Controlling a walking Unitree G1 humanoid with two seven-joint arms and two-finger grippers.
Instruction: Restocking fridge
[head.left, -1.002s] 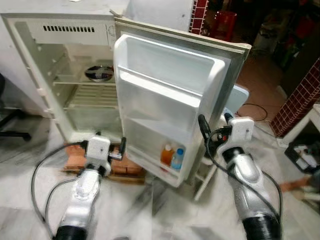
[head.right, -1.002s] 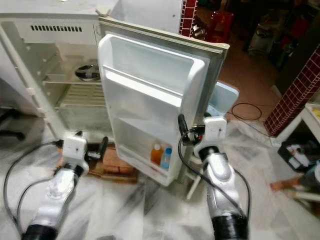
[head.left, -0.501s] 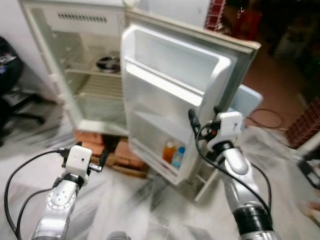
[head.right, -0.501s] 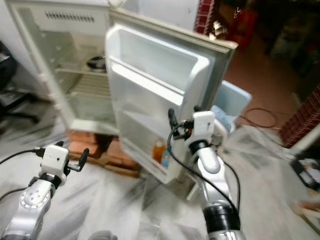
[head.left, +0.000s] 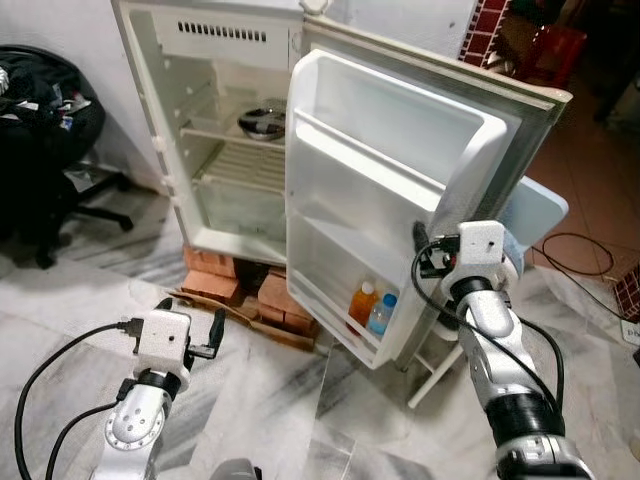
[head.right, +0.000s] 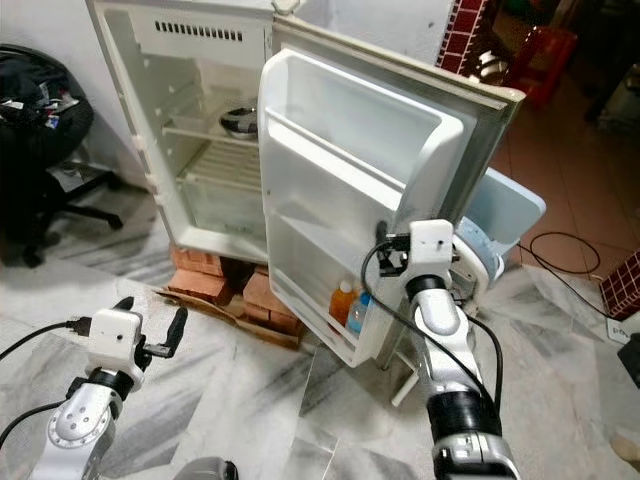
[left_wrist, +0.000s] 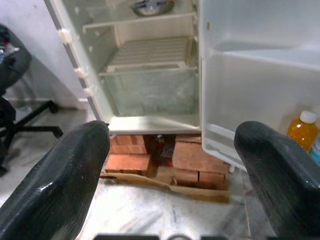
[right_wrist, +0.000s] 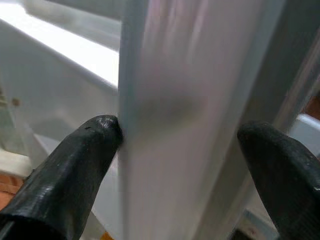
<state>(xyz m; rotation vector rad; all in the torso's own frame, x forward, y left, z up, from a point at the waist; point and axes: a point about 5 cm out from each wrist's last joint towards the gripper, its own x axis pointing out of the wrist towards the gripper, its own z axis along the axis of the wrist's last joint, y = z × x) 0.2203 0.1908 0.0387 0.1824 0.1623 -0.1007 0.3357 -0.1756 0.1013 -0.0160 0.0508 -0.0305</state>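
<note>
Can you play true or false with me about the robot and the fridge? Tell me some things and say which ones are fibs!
1. The fridge door is open. True.
2. The bottom door shelf holds an orange bottle and a blue bottle. True.
3. The right gripper is holding the orange bottle. False: its fingers are spread on either side of the fridge door's edge, one finger touching it.
4. The fridge stands flat on the floor. False: it rests on red bricks.
5. A metal bowl sits on an upper shelf inside the fridge. True.
6. The left gripper is shut on a brick. False: it is open, low before the fridge, holding nothing.
</note>
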